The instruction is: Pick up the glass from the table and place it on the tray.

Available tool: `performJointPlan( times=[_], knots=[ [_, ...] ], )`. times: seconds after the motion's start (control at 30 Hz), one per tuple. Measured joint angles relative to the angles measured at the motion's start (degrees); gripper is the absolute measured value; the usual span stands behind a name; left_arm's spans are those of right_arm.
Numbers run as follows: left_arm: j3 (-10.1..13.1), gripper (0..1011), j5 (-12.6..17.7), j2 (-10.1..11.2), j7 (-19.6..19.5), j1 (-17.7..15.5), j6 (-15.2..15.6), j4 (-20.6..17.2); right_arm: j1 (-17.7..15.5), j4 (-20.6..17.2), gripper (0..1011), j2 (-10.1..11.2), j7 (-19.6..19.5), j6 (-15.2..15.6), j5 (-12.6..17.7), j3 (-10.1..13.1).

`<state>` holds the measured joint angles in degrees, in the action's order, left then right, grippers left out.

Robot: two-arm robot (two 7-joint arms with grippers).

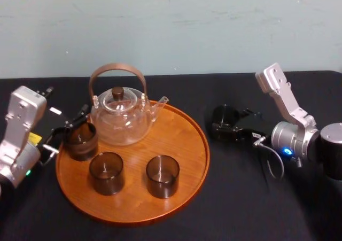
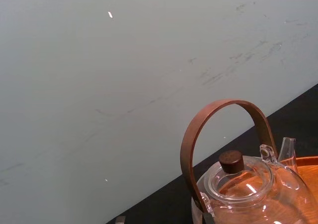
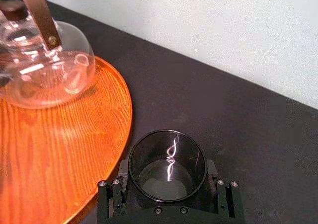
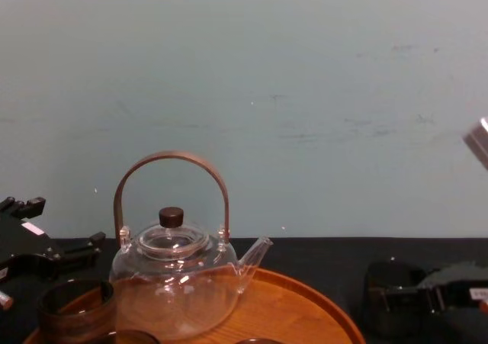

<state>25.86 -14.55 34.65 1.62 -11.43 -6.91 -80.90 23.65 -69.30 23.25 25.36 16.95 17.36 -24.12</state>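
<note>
— Where did we find the glass (image 1: 224,118)?
— Off the tray (image 1: 181,145), upright on the black table (image 1: 246,209), just beside the tray's right rim. The right gripper (image 1: 225,129) had its jaws clamped on it, one on either side.
— And the left gripper (image 1: 68,130)?
— At the tray's left rim, jaws apart, close by another glass (image 1: 81,140) standing on the tray.
— What else did the tray carry?
— We noted a glass teapot (image 1: 120,118) at the back and two more glasses (image 1: 106,172) at the front.
</note>
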Motion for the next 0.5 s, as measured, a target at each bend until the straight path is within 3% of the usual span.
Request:
performJointPlan(
  times=[0.5],
  knots=[
    [0.0,1001,0.0,0.0,0.0,0.0,0.0,0.0,-2.1,-9.7,900,3.2,1.3,0.8,3.8,3.0]
  ],
)
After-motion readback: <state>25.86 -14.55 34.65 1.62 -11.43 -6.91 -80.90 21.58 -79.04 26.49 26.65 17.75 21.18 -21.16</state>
